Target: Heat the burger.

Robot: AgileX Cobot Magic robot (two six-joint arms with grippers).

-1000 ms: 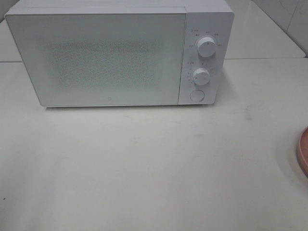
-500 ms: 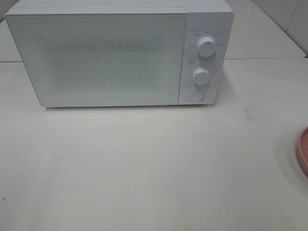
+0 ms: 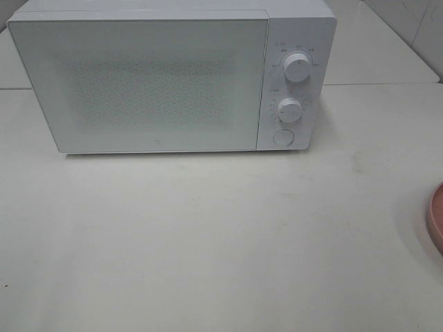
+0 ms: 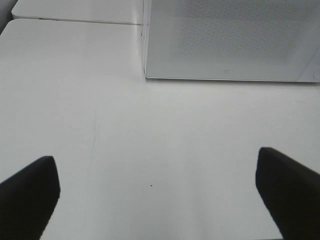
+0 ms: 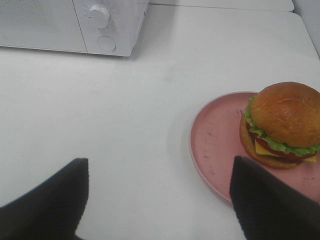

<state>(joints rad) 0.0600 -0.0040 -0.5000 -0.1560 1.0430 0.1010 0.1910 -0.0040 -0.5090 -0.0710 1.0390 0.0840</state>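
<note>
Burger (image 5: 282,125) sits on pink plate (image 5: 220,145), bench (image 3: 221,242); microwave (image 3: 169,76) door closed. Left pincer (image 4: 157,192) wide, empty; right pincer (image 5: 160,197) wide, empty.

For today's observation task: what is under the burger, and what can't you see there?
The burger sits on a pink plate, toward one side. The plate's surface beneath the bun is covered, and its far edge runs out of view.
</note>
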